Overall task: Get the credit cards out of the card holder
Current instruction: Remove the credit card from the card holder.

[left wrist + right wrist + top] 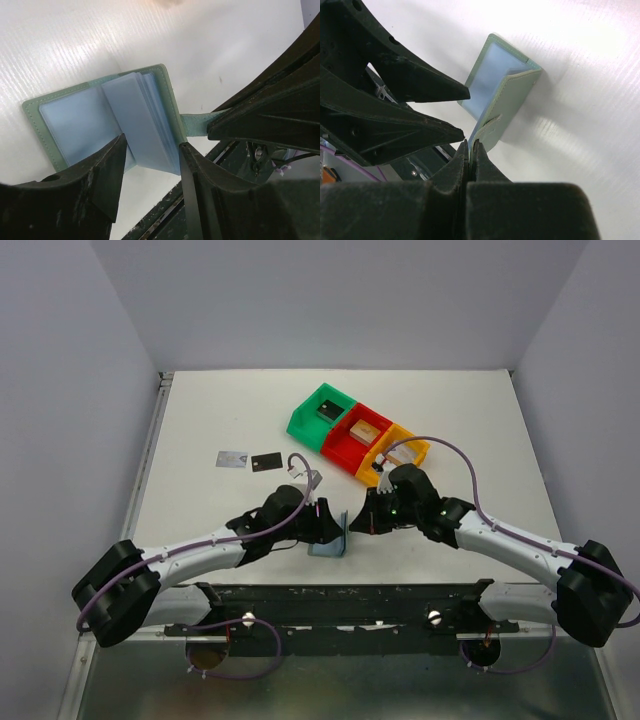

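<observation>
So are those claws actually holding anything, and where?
The right gripper pinches the card holder by its tab. The left gripper straddles its clear sleeves; whether it grips them cannot be told.
</observation>
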### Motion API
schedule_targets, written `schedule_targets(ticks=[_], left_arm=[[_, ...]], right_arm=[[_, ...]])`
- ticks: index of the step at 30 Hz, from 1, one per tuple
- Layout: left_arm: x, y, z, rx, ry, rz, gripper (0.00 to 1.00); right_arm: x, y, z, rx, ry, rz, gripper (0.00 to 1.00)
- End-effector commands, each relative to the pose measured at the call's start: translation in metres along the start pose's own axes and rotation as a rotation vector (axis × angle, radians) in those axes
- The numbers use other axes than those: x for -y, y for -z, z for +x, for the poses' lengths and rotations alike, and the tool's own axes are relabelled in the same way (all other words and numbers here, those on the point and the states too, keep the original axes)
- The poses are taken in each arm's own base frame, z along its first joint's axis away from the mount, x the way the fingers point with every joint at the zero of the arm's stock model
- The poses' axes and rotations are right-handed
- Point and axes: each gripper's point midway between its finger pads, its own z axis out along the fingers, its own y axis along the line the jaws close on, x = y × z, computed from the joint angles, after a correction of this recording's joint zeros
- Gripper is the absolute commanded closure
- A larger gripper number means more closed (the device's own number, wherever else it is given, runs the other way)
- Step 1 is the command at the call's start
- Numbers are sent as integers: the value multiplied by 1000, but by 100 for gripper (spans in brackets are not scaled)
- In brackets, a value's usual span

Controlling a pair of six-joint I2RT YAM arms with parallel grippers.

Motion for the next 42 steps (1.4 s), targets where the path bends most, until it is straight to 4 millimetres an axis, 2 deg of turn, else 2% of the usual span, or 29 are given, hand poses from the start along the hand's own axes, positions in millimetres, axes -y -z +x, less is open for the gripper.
schedule_targets(ticks=[1, 7, 21, 27, 36, 42], left_arm=[[-1, 2, -5, 40, -3, -8, 42], [-8, -1, 0, 20, 6, -38, 44], [-3, -10, 3, -17, -5, -16, 46], [-6, -12, 6, -32, -4, -32, 51], [-8, -4, 0, 3, -16, -50, 48], [-18, -2, -2, 7, -42, -108, 48]], right_arm=[[0, 0, 1, 2, 4, -9, 100], [0, 1, 2, 3, 1, -10, 100], [0, 0, 3, 1, 4, -13, 100], [1, 0, 4, 3, 5, -8, 100], [5, 1, 4, 4, 7, 9, 100], [11, 1, 8, 5, 1, 29, 100]])
